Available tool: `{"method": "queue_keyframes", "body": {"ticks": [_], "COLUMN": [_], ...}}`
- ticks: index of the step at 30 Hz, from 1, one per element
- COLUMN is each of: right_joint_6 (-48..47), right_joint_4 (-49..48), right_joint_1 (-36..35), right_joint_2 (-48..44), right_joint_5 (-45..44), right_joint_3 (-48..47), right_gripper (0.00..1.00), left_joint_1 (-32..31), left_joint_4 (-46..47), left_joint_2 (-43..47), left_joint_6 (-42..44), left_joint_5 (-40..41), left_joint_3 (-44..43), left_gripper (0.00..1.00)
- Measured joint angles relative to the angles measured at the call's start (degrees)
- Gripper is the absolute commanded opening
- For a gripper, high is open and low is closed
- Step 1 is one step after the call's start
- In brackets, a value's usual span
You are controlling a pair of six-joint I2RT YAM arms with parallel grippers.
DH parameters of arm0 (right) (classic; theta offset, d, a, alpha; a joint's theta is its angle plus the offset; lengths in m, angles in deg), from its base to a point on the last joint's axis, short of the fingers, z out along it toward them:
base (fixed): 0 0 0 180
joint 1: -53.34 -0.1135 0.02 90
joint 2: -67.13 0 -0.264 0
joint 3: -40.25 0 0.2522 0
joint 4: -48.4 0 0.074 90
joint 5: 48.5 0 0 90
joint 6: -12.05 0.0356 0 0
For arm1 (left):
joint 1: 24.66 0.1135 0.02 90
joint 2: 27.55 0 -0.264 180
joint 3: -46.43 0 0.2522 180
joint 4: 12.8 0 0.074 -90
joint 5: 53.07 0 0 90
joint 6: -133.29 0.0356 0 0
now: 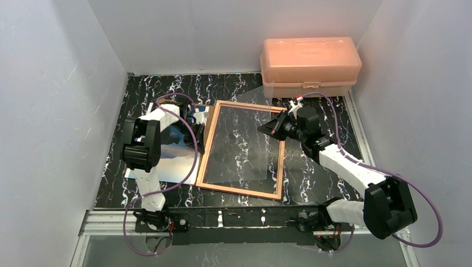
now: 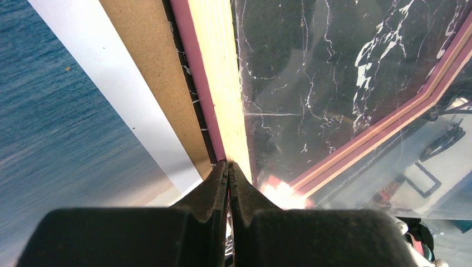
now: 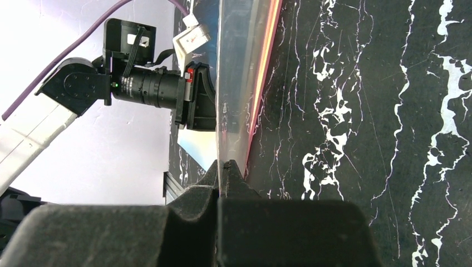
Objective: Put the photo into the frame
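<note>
The frame [image 1: 239, 192] lies tan side up in the middle of the table. My left gripper [image 1: 201, 127] is shut, its tips [image 2: 229, 163] resting on the frame's left rail [image 2: 220, 83]. The photo [image 1: 178, 161] lies face up left of the frame, partly under the left arm, and shows blue in the left wrist view [image 2: 50, 111]. My right gripper [image 1: 271, 127] is shut on the right edge of the clear pane [image 1: 245, 144] and holds that edge raised above the frame. The thin sheet [image 3: 236, 83] runs straight between its fingertips [image 3: 225, 164].
A brown backing board [image 2: 150, 72] lies between the photo and the frame's left rail. A peach plastic box [image 1: 310, 61] stands at the back right. White walls close in the table on three sides. The right arm's wrist camera [image 3: 144, 86] faces my left arm across the frame.
</note>
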Motion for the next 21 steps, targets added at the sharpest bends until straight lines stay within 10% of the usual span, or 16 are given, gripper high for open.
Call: {"method": "queue_keyframes", "body": {"ticks": [21], "right_joint_6": [-1.1], "right_joint_4": [-1.0], "right_joint_1": [0.2], "right_joint_2": [2.0], "right_joint_5": [0.2], "right_joint_3": [0.7], "right_gripper": [0.01], "left_joint_1": [0.0], "left_joint_4": [-0.3], "left_joint_2": [0.0], "left_joint_6": [0.4], "left_joint_5": [0.0], "left_joint_3": [0.0], "left_gripper": [0.00]}}
